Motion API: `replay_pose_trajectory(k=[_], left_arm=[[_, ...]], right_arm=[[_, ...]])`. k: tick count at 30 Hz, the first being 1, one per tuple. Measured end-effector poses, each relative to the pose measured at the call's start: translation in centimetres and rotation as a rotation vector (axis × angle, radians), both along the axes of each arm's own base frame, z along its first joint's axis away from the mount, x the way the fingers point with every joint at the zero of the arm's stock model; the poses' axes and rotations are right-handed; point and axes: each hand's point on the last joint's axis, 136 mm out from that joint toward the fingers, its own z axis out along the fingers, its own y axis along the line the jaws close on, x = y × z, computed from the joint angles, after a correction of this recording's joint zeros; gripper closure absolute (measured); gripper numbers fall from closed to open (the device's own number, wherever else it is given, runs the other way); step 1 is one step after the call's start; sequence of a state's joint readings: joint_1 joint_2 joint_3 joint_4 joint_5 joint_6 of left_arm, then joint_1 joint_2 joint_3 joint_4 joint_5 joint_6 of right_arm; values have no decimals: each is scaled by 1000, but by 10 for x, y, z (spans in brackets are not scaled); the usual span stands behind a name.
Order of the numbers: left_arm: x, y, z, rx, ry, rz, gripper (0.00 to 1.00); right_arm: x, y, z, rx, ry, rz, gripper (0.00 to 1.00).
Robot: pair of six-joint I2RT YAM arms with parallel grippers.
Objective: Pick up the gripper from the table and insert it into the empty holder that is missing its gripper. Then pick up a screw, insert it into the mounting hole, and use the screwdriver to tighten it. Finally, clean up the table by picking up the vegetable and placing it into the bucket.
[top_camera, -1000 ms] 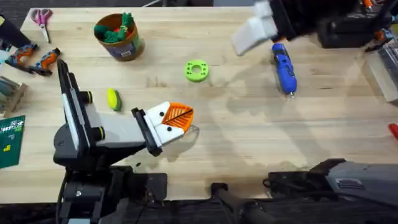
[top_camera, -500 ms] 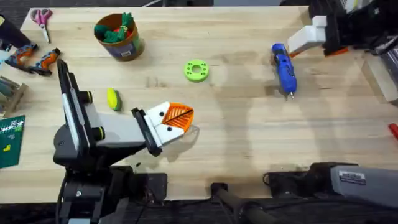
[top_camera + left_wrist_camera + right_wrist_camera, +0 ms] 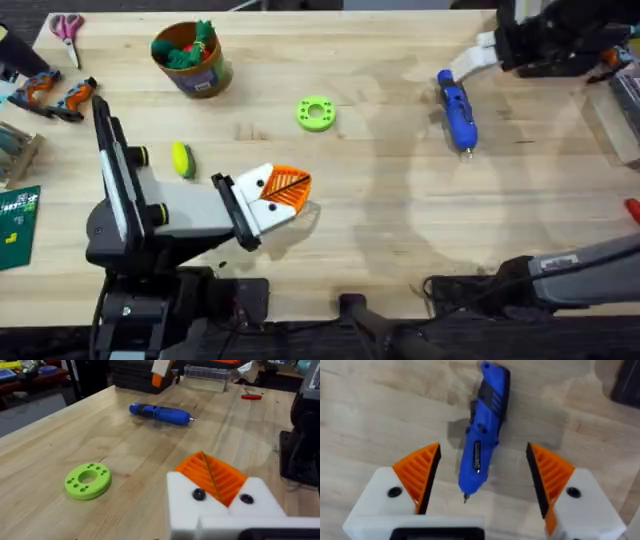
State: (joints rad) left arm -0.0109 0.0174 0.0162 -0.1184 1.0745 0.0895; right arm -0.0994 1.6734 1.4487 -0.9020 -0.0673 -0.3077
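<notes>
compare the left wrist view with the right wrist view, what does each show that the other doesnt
Left wrist view alone: the flat lime-green ring disc lying on the wooden table, and the left gripper, its orange ribbed pads pressed together.

Right wrist view alone: the right gripper up close, with white fingers and orange ribbed pads spread wide to either side of the screwdriver.

Both: the bright blue cylindrical powered screwdriver lying flat on the same light wood tabletop, touched by neither gripper.
</notes>
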Motion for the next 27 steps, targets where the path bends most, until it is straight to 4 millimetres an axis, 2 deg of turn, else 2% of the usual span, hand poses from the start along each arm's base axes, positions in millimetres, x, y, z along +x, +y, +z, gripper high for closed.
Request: replay_pose_trajectory(k=[6, 17, 27], left_arm=[[0, 0, 0, 0, 0, 0, 997], [0, 0, 0, 0, 0, 0, 997], [0, 0, 0, 0, 0, 0, 997]], right_arm=[[11, -1, -21, 4, 27, -5, 8], [23, -2, -87, 34, 150, -68, 9], [38, -4, -111, 31, 142, -93, 8]])
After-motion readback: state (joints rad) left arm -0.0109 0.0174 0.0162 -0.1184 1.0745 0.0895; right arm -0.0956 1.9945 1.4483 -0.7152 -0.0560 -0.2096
